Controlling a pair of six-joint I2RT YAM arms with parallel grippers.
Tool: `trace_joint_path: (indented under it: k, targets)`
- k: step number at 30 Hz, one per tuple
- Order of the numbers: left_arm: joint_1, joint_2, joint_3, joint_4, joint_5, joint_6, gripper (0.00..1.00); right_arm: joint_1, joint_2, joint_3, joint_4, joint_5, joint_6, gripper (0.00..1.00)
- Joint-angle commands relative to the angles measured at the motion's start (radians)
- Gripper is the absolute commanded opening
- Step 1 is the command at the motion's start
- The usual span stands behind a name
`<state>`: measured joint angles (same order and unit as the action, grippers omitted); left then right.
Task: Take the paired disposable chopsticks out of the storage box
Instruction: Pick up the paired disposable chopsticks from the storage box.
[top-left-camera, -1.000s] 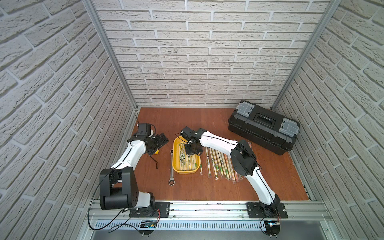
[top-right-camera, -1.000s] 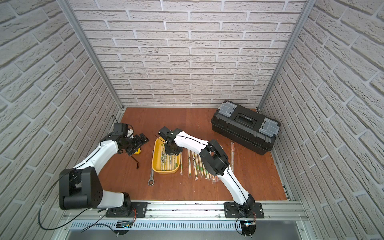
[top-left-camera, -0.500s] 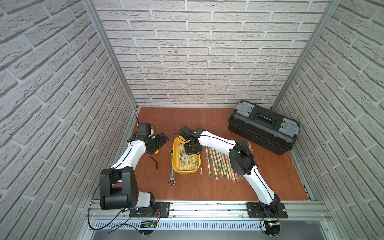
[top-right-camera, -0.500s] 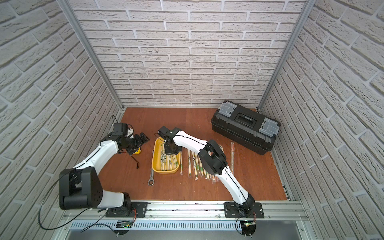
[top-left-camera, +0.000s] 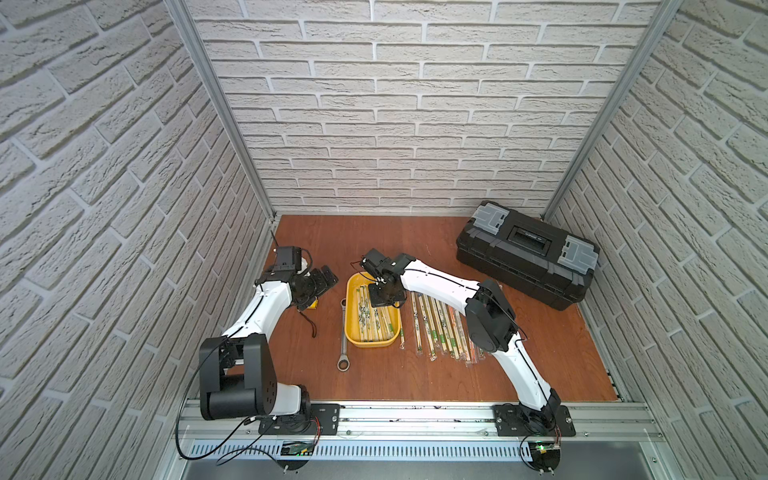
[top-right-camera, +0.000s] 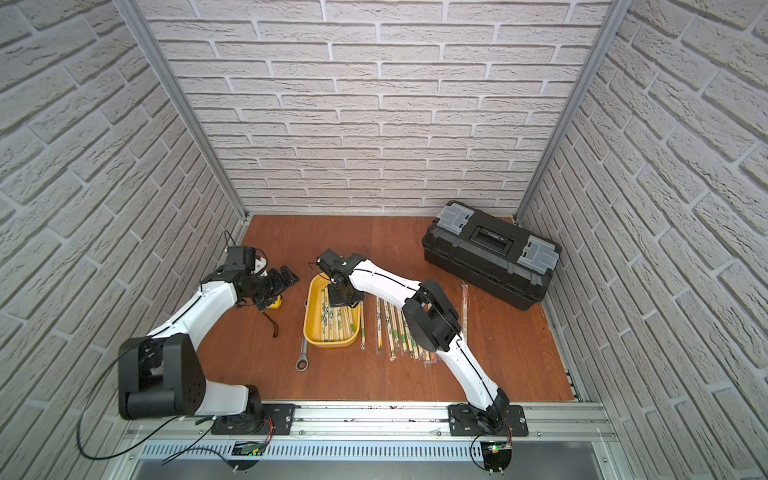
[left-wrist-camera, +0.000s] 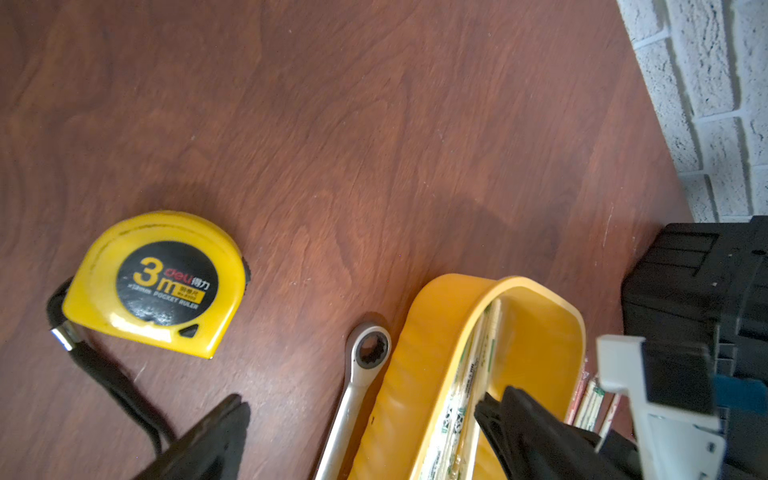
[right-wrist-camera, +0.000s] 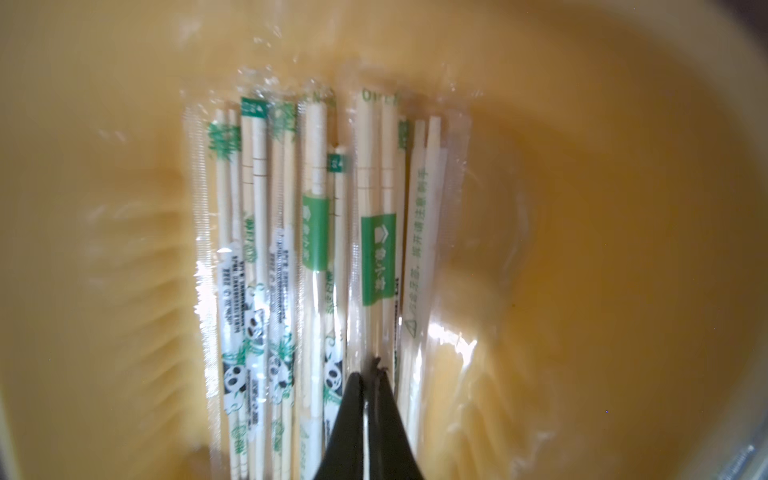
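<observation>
Right gripper: I am watching the right gripper (right-wrist-camera: 371, 376) (top-left-camera: 386, 297) reaching down into the shallow yellow plastic tray (right-wrist-camera: 104, 124) (top-left-camera: 353, 328) (top-right-camera: 309, 320), with its black fingers (right-wrist-camera: 353, 415) pressed together and only a sliver showing between them
Right grip: the tips are resting on a clear sleeve with a green block print; I am not able to tell whether the plastic is pinched between them
Left gripper: the left gripper (left-wrist-camera: 359, 411) (top-left-camera: 326, 278) (top-right-camera: 286, 278) is hanging low beside the tray's far left corner, fingers spread wide and holding nothing
Chopsticks in the tray: thin pale wooden chopstick pairs (right-wrist-camera: 316, 232) (top-left-camera: 370, 320) (top-right-camera: 332, 322) in clear sleeves with green and panda print are lying lengthwise, bunched side by side on the tray floor
Chopsticks on the table: I am seeing a row of pairs (top-left-camera: 436, 328) (top-right-camera: 395, 328) lying on the brown wooden table (top-left-camera: 374, 241) just beside the tray's right wall, roughly parallel to it, and one more pair (top-right-camera: 465, 303) lying apart nearer the toolbox
Wrench: a long silver metal wrench (top-left-camera: 343, 332) (top-right-camera: 302, 353) (left-wrist-camera: 357, 374) is lying along the tray's left wall, just beside it
Tape measure: a yellow and black pocket tape measure (left-wrist-camera: 162, 282) (top-right-camera: 274, 305) is lying flat below the left wrist, its black strap trailing across the wood
Toolbox: the big black toolbox (top-left-camera: 528, 253) (top-right-camera: 490, 253) with grey latches is sitting closed at the far right, well apart from the tray
</observation>
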<state>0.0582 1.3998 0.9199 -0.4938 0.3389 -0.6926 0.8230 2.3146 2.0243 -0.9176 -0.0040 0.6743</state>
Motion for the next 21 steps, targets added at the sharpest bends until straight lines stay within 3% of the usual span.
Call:
trace_joint_path:
  k: [1, 14, 21]
  targets:
    - [0.008, -0.003, -0.003, 0.014, 0.000, 0.004, 0.98, 0.001, -0.089, -0.012, 0.029, 0.004, 0.008, 0.02]
    - [0.007, -0.001, 0.015, -0.004, -0.002, 0.013, 0.98, -0.042, -0.234, -0.125, 0.116, 0.003, 0.036, 0.02]
    - [0.006, -0.006, 0.021, -0.014, -0.005, 0.015, 0.98, -0.091, -0.395, -0.317, 0.171, 0.034, 0.051, 0.02]
